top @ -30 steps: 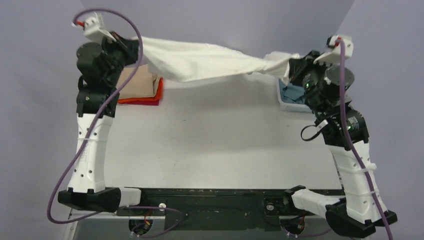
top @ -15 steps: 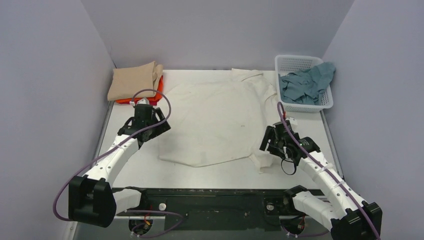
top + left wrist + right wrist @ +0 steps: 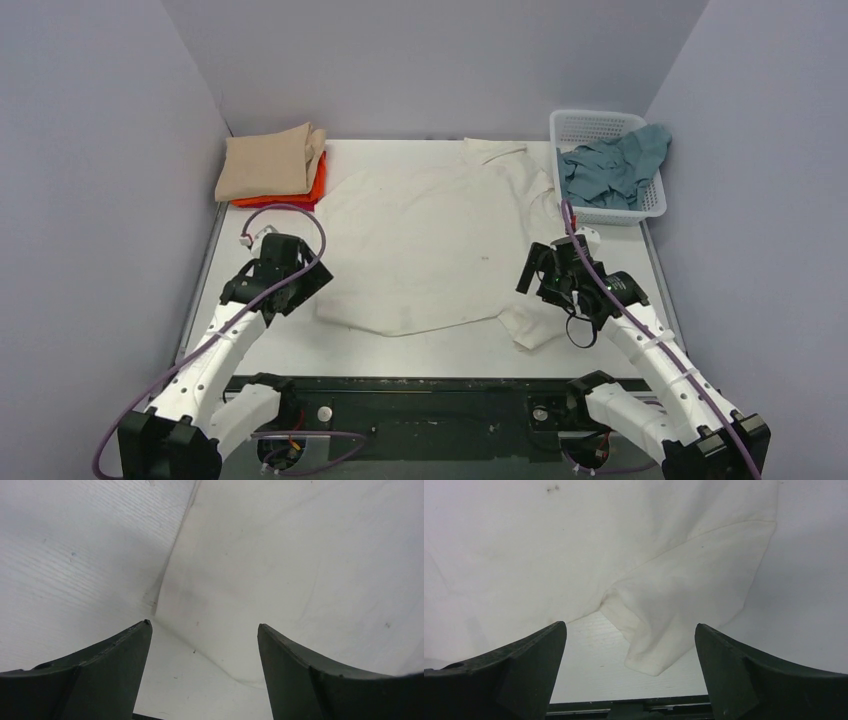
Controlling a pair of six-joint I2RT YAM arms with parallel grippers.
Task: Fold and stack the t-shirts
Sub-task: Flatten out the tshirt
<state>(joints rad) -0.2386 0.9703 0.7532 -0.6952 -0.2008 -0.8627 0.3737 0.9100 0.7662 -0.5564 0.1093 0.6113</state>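
Your left pincer (image 3: 312, 284) stands wide apart with nothing between its fingers (image 3: 115, 655); in the left wrist view the gap frames bare tabletop (image 3: 75, 555) and the near left edge of the cream-white shirt (image 3: 300, 555), and the tips sit just beside that edge without gripping it. The left arm reaches low from its base at the near left corner, the forearm slanting forward and inward, the wrist down close to the tabletop. Your right pincer (image 3: 533, 277) is spread just as wide and holds nothing; in the right wrist view its fingers (image 3: 519, 655) bracket a crumpled sleeve (image 3: 674, 610) that lies folded back beside the shirt's body. The right arm mirrors the left, angled forward and inward from the near right corner, the wrist low by the shirt's right side. The cream-white shirt lies spread across the middle of the tabletop between the two pincers, with a few wrinkles. At the far left corner a folded tan shirt (image 3: 265, 160) rests on an orange shirt (image 3: 319, 178). At the far right, a teal-blue shirt (image 3: 605, 170) is heaped in the white basket (image 3: 600, 122), spilling over its rim.
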